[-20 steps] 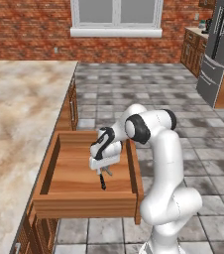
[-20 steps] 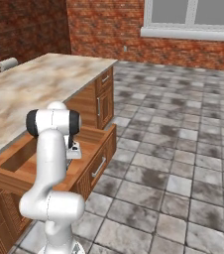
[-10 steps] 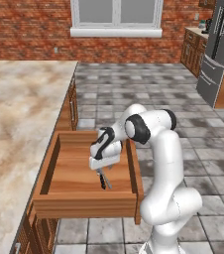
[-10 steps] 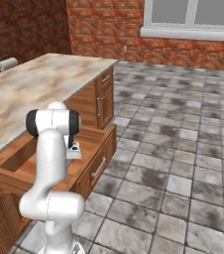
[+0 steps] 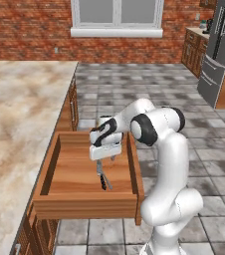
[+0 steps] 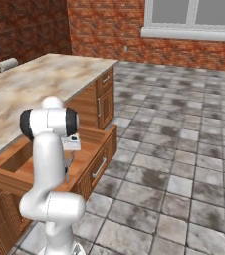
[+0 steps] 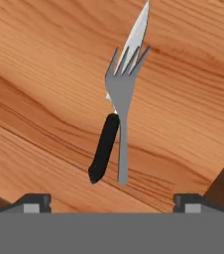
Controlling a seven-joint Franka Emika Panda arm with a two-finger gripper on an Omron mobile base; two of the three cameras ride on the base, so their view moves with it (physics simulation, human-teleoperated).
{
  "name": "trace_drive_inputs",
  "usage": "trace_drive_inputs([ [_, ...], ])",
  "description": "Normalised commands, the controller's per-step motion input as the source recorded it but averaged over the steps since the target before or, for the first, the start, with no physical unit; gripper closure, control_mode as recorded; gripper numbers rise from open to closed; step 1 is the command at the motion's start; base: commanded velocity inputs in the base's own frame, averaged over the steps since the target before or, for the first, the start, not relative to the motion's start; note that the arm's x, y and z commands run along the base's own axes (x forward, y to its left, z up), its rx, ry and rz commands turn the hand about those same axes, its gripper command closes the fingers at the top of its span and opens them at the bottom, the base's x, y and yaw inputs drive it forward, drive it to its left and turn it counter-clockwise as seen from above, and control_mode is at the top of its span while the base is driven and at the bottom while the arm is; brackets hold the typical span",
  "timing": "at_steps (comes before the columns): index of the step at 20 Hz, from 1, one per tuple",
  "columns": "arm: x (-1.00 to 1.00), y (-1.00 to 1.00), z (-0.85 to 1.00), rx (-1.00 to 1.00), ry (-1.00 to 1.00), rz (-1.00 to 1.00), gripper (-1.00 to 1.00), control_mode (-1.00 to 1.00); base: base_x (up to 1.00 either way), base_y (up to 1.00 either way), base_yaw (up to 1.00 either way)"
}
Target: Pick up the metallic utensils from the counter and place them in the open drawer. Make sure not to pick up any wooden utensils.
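The open drawer (image 5: 84,206) juts out from the marbled counter (image 5: 15,109) toward the tiled floor. On its wooden bottom lie both metallic utensils. The all-grey fork (image 7: 121,99) rests across the knife (image 7: 104,146), whose black handle points toward me and whose silver blade points away. From the left base the pair is a small dark and grey shape (image 5: 102,180). My gripper (image 7: 110,201) hangs just above them, open, with nothing between its fingertips (image 7: 32,201). It is also seen from the left base (image 5: 106,160) and the right base (image 6: 68,155). The wooden spoon is out of view.
The drawer's side walls (image 5: 133,164) stand close on either side of my hand. Narrow drawers with bar handles (image 6: 104,94) sit in the island's end. A steel fridge (image 5: 219,50) stands far right, and a grey roll (image 6: 7,64) sits on the counter's far end.
My hand has let go of the fork and risen: it stays over the same spot of the drawer, and the dark utensil shape lies in the same place beneath it.
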Motion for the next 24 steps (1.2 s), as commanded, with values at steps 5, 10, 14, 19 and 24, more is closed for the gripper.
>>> trace_drive_inputs([
  [5, -0.02, -0.31, 1.00, 0.00, 0.06, 0.00, -1.00, -1.00, 0.00, 0.00, 0.00],
  [10, -0.29, -0.46, 1.00, 0.02, 0.01, 0.00, -1.00, -1.00, 0.00, 0.00, 0.00],
  [14, -0.50, -0.48, 1.00, 0.02, 0.00, 0.00, -1.00, -1.00, 0.00, 0.00, 0.00],
  [19, -0.79, -0.29, 1.00, 0.04, -0.02, 0.00, -1.00, -1.00, 0.00, 0.00, 0.00],
  [24, -1.00, -0.16, 0.87, 0.02, -0.11, 0.00, -1.00, -1.00, 0.00, 0.00, 0.00],
])
